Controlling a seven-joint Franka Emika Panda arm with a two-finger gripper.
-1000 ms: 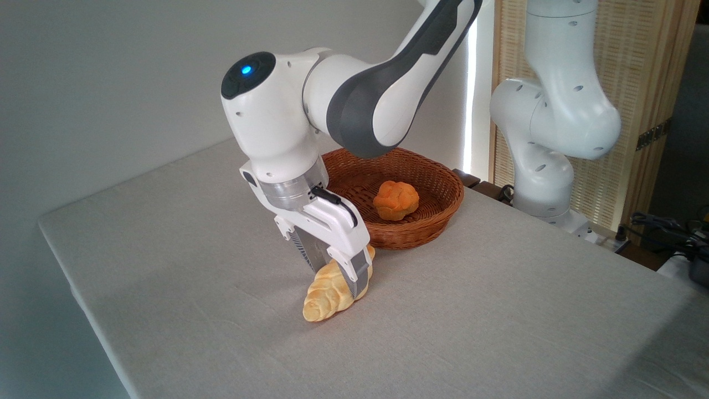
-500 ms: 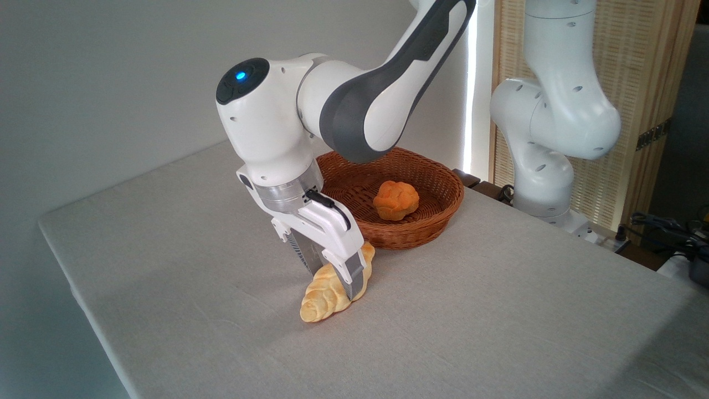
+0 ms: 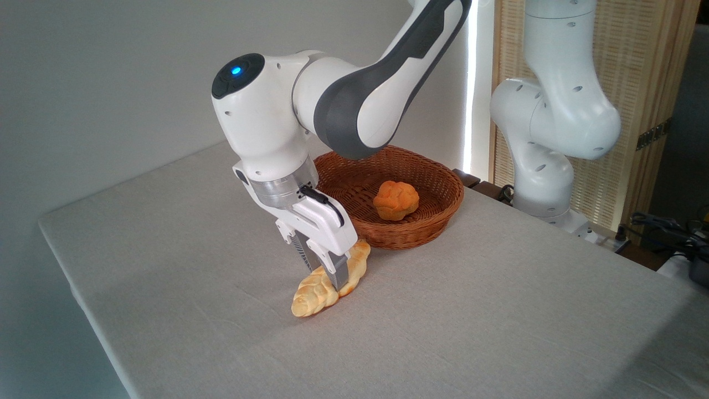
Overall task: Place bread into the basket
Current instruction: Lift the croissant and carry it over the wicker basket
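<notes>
Camera view shows us the table (image 3: pixel 498 310), then the basket (image 3: pixel 437 221) holding only an orange bun (image 3: pixel 395 200). Our hand (image 3: pixel 331 276) is closing on the bread (image 3: pixel 316 291), low over the table beside the basket; lifting and placing remain.

Pale golden braided loaf (image 3: pixel 324 285) on the cloth-covered counter (image 3: pixel 498 310), before the oval reddish-brown wicker basket (image 3: pixel 437 213); small round orange bun (image 3: pixel 395 200) in the basket.

Soft, even daylight fills the frame. A blown-out bright strip glares at upper right of centre, beside a backlit slatted screen (image 3: pixel 620 105). Faint, diffuse shadows lie on the table (image 3: pixel 498 310) at lower right and at left. Focus is slightly soft overall.
</notes>
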